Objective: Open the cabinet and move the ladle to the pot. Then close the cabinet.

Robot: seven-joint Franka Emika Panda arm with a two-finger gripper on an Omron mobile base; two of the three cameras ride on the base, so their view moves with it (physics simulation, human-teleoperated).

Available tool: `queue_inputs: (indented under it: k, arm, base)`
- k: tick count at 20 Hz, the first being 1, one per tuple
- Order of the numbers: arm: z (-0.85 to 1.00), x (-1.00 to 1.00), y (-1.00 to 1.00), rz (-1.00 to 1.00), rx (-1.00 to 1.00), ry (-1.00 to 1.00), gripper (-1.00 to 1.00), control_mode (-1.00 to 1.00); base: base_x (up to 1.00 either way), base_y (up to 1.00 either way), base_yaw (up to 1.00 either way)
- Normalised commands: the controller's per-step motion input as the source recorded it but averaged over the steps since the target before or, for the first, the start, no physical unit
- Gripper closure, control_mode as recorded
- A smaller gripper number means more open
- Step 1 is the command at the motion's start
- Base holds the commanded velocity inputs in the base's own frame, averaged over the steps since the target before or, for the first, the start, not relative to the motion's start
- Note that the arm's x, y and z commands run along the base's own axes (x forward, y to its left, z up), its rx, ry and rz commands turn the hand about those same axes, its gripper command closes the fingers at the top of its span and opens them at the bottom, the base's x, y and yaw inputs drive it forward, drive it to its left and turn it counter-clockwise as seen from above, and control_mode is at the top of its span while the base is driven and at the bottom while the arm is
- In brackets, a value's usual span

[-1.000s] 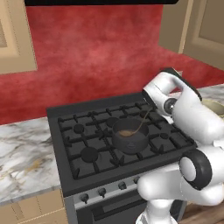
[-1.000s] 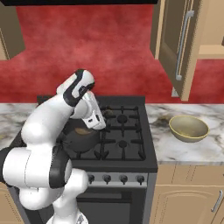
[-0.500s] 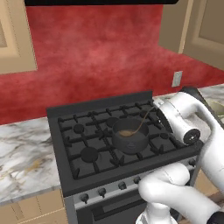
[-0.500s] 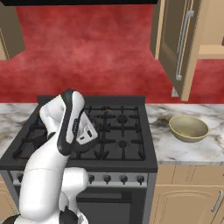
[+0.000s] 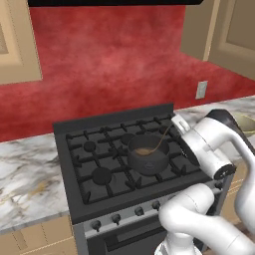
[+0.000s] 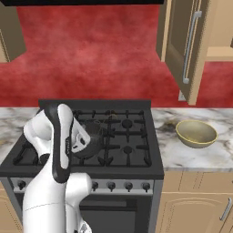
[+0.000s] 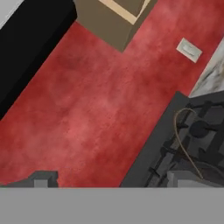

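The dark pot [image 5: 149, 162] sits on a middle burner of the stove [image 5: 99, 149]. The thin brown ladle [image 5: 159, 143] rests in it, scoop down and handle leaning up to the right. My gripper [image 5: 175, 119] hangs above and in front of the pot, apart from the ladle. In the hand view my gripper [image 7: 116, 181] is open, its tips spread wide with nothing between them, and the ladle handle [image 7: 180, 142] curves over the grates. The cabinet [image 6: 179, 50] stands open at the upper right, its silver bar handle [image 6: 190, 48] facing into the room.
A yellowish-tan bowl [image 6: 195, 133] stands on the marble counter [image 6: 182, 154] right of the stove. A red wall [image 5: 109, 64] with an outlet [image 5: 201, 89] rises behind it. A black hood [image 7: 30, 48] hangs above. My white arm [image 6: 57, 136] covers the stove's left half.
The arm has pulled back from over the pot and folded toward the base, the hand tilting up toward the wall. The ladle stays in the pot. The jaws have stayed wide.
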Motion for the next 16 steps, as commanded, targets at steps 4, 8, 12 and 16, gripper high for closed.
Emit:
queue_inputs:
  k: [4,8,12,16]
  arm:
    - [1.0,-0.35,0.1,0.0,0.0,0.19,-1.0,-1.0]
    - [1.0,-0.42,0.11,0.0,0.0,0.32,-1.0,-1.0]
    - [1.0,-0.46,0.04,-0.02,0.0,0.52,-1.0,-1.0]
    - [1.0,-0.36,0.01,-0.11,0.0,0.76,-1.0,-1.0]
  base:
    - [0.0,0.0,0.0]
    - [0.0,0.0,0.0]
    - [0.0,0.0,0.0]
    - [0.0,0.0,0.0]
